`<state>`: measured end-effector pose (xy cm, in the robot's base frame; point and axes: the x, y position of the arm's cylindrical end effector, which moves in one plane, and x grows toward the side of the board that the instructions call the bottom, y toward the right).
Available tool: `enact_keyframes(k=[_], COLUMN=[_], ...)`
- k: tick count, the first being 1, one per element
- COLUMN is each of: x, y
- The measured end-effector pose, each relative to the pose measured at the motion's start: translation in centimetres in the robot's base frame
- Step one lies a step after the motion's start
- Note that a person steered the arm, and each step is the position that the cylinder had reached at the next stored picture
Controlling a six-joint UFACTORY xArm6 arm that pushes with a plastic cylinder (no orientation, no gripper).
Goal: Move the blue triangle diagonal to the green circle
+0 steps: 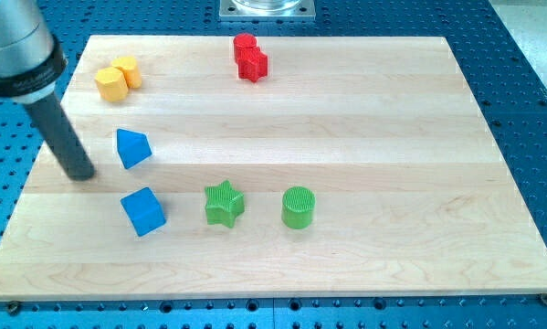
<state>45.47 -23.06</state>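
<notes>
Well to the left on the worktop (pixel 364 119), the blue triangle (pixel 132 148) is seen, with my tip (pixel 83 175) close beside it on the left, apart. No fingers are carried by the rod. Nearer lies a blue cube (pixel 143 211); rightward, a green star (pixel 224 204) and the green circle (pixel 299 207).

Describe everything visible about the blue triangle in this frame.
The blue triangle is a small solid block, matte blue and plastic-looking, with a lighter top face and darker sides. It lies flat on the wooden board in the view's left part, one corner pointing toward the view's right. Nothing touches it. My tip stands just to its left, apart from it. The blue cube sits below it, and the green circle lies farther off toward the lower right.
</notes>
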Motion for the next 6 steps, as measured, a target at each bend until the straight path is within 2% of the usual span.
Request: enact_keyframes(k=[2,3,4,6], x=[-2.0,-3.5,-3.2,-6.4], y=[8.8,10.0,16.8,12.6])
